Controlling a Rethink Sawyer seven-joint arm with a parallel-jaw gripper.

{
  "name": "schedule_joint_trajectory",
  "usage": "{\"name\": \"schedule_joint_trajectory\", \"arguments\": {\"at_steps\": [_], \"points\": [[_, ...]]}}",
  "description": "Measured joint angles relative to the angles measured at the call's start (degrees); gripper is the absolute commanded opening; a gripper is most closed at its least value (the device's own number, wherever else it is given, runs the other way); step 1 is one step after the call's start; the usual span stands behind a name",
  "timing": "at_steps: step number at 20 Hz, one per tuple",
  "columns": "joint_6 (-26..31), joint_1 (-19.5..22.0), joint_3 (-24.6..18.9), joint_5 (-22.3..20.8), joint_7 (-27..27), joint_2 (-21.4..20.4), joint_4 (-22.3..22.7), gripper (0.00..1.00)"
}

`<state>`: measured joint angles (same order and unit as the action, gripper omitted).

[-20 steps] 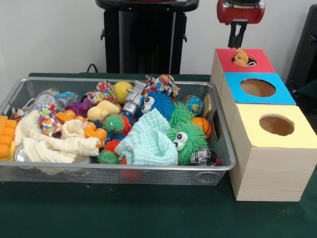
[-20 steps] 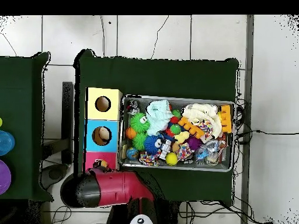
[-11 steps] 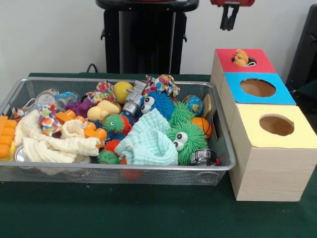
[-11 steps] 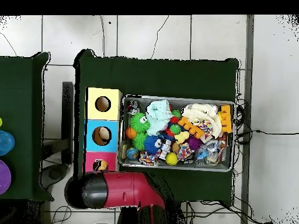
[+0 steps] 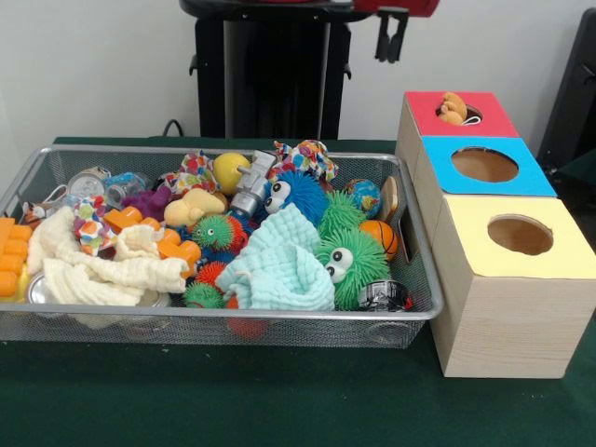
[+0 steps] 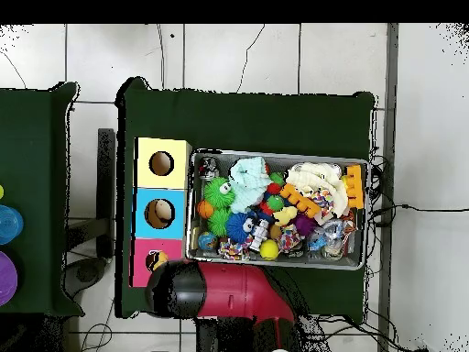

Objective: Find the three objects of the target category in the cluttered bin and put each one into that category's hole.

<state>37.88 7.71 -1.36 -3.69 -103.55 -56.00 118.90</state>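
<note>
The gripper [image 5: 390,45] hung high, its fingers [image 5: 384,47] close together and pinching nothing. A tan toy [image 5: 453,108] lay in the red box's hole [image 5: 462,114], sticking out, long axis running away from the camera. The blue box [image 5: 484,166] showed something tan inside from overhead; the yellow box [image 5: 518,237] looked empty. The wire bin [image 5: 410,303] held fuzzy balls, cloths and blocks.

The tool [image 5: 390,44] hangs raised at the top edge, fingers close together, empty.
</note>
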Motion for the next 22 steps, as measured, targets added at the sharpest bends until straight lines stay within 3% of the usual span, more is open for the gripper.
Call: {"name": "schedule_joint_trajectory", "arguments": {"at_steps": [8,14,22], "points": [[0.06,7.79,-2.61,-9.27,0.04,1.79,-4.11,0.0],[2.0,14.2,-6.94,-13.46,1.22,2.43,-8.76,0.0],[3.68,21.88,-14.58,-17.37,7.07,5.11,-15.82,0.0]]}}
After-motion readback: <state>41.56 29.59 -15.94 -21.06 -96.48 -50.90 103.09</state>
